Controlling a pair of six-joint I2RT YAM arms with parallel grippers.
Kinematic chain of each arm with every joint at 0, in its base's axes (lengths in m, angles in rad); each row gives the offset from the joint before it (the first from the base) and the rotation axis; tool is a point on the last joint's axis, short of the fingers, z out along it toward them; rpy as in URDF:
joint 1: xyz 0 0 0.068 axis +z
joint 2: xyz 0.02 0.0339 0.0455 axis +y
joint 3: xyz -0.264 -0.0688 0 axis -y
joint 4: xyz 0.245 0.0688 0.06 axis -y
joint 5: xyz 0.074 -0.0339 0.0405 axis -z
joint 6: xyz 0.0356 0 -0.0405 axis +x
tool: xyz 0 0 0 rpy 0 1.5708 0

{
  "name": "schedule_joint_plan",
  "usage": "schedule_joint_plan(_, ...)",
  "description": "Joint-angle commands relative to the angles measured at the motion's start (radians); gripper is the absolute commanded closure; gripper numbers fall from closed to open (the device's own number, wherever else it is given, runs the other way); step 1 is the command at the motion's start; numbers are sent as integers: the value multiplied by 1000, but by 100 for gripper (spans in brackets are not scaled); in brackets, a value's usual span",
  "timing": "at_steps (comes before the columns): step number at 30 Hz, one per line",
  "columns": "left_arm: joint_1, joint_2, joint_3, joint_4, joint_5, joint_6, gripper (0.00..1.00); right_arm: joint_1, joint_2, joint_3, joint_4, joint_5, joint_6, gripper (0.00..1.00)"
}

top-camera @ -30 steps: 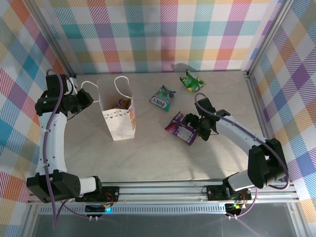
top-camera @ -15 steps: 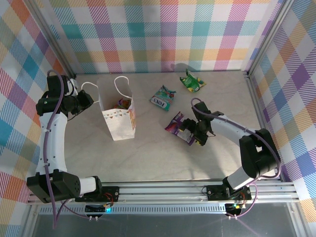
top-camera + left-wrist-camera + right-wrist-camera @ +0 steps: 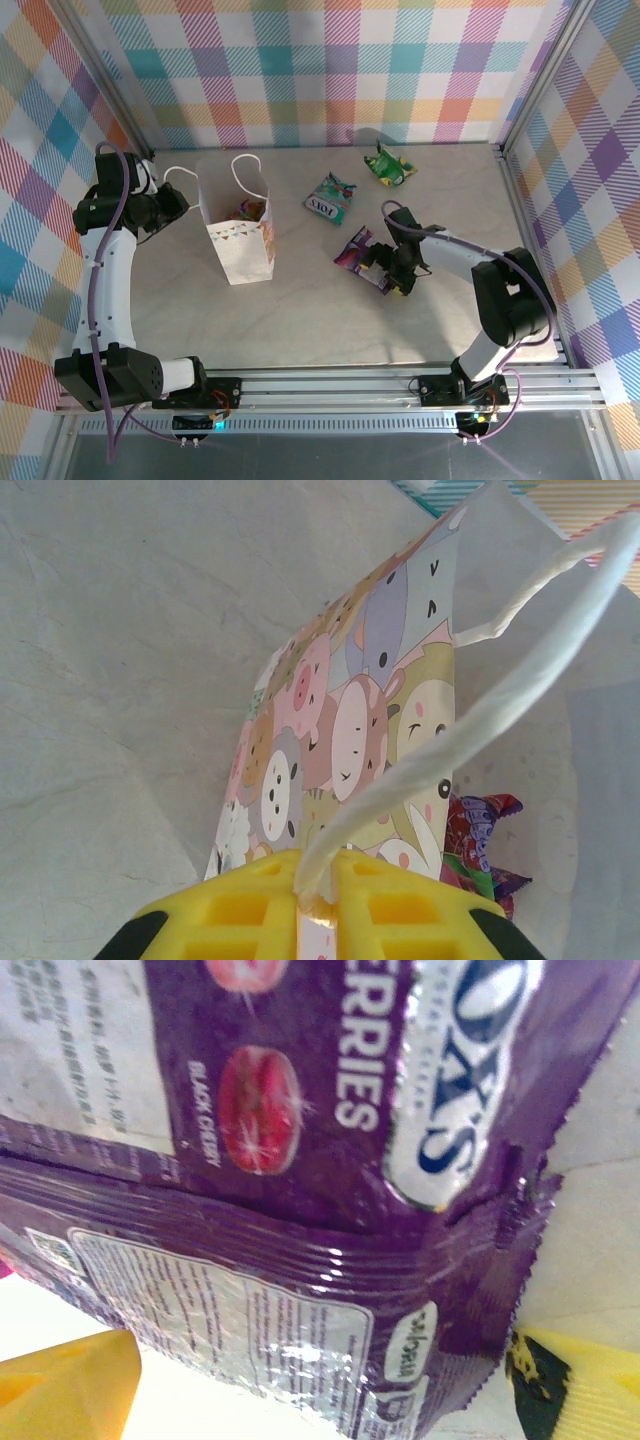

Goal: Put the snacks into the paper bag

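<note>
Right gripper (image 3: 388,270) has nudged further left onto the purple packet (image 3: 357,254) vs a sec ago, elbow folded in tighter. Left side and paper bag (image 3: 243,250) haven't budged.

Packet lies flat on the table (image 3: 300,320), centre-right, well apart from the bag. Looks v. light: crinkly foil, slippery and floppy w/ loose sweets inside, so prob it'll sag or slide if nipped by a corner. Best hold imo is the sealed crimped end, or across a narrow edge, w/ a firm pinch. Not fragile.

From the right wrist view, the yellow fingers (image 3: 62,1385) stand wide, one each side of the packet's crimped end. Foil is btwn them but not squeezed yet, so nothing gripped.

Left gripper (image 3: 315,908) is pinched tight on the bag's white cord handle (image 3: 480,715), keeping the mouth up and open. A few packets already sit inside. Teal packet (image 3: 328,198) and green packet (image 3: 388,166) wait further back on the table, nr the rear wall.
</note>
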Motion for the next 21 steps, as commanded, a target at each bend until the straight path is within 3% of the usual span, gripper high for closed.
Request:
schedule_joint_plan(1, -7, -5, 0, -38, -9, 1, 85, -1, 34, 32, 14, -3, -25, 11)
schedule_joint_plan(6, -8, -6, 9, -46, -12, 2, 85, -1, 80, 58, 18, -10, -42, 25)
schedule_joint_plan(13, -9, -10, 19, -59, -24, 0, 85, -1, 115, 88, -1, 3, -59, 29)
schedule_joint_plan(21, -15, -21, 18, -58, -27, -9, 85, -1, 124, 118, -43, 31, -93, 46)
